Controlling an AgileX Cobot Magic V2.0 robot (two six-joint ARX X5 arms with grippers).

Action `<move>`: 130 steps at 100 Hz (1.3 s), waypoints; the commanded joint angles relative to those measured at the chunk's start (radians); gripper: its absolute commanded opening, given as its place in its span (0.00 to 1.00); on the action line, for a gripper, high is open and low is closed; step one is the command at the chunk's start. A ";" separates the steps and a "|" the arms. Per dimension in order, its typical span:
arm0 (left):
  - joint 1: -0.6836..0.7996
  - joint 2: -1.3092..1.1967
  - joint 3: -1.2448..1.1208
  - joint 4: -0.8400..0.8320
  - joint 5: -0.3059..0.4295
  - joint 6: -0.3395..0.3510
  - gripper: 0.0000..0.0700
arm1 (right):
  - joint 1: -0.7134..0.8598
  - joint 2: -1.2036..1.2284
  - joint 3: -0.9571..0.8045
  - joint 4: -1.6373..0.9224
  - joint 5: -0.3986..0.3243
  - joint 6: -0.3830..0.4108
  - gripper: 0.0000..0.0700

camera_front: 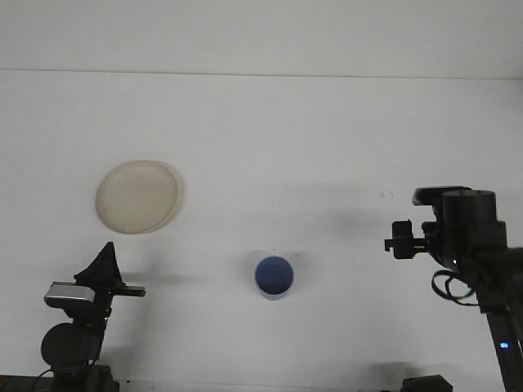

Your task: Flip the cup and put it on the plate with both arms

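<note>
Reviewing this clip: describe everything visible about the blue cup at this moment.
The blue cup is a small round cup, plain blue with no visible handle or markings; its material cannot be told. It stands upright on the white table with its opening facing up, the inside looking darker blue. It sits near the front middle of the table, to the right of and nearer than the cream plate, well apart from it. Nothing touches it: the right hand is off to its right and the left hand off to its left.

Right arm [482, 269] cut off at frame edge

Open table [327, 147] around cup [274, 278]
</note>
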 commanded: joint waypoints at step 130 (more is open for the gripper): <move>-0.002 0.000 0.008 0.014 -0.001 -0.014 0.02 | -0.033 -0.427 -0.665 0.737 0.002 -0.020 0.69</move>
